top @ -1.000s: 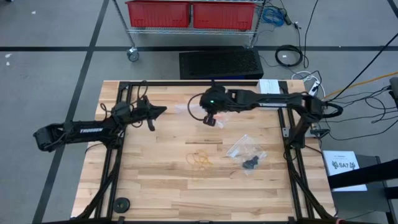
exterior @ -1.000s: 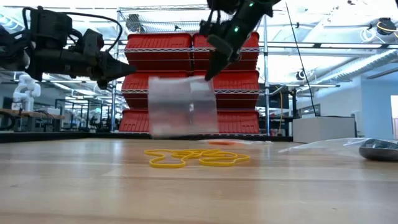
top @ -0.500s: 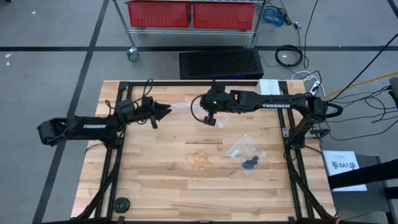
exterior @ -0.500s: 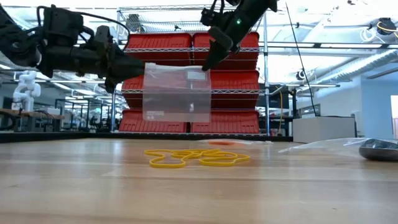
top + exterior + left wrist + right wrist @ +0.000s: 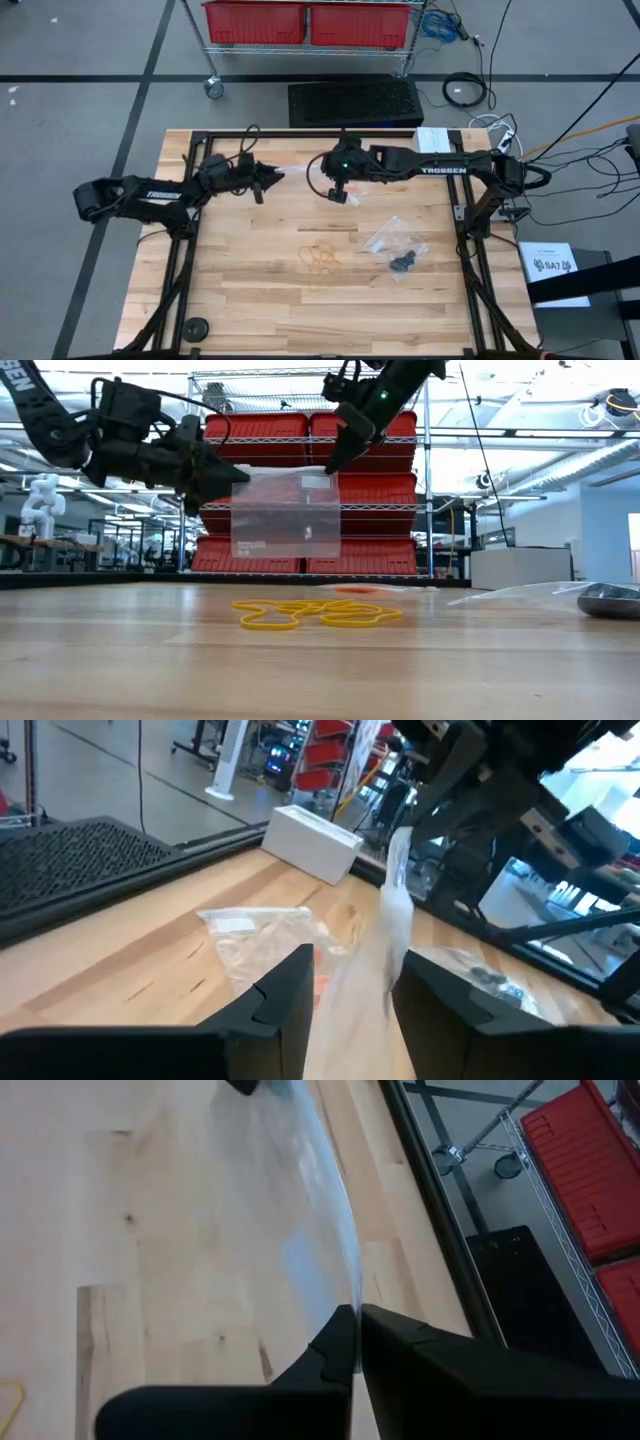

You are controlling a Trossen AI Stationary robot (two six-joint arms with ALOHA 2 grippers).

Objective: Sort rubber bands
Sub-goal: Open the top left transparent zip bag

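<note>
On the pale wooden desk (image 5: 240, 290), the right gripper (image 5: 333, 464) hangs with jaws pinching a clear plastic bag (image 5: 285, 512) by one top corner. The left gripper (image 5: 240, 472) has jaws spread around the other corner. Thin yellow-orange rubber bands (image 5: 315, 613) lie heaped mid-desk beneath.

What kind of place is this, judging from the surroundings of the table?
Probably a robotics lab or workshop: wire shelving with red storage bins stands behind the wooden table, loose cables lie on the grey floor, and a white robot figure stands in the background.
</note>
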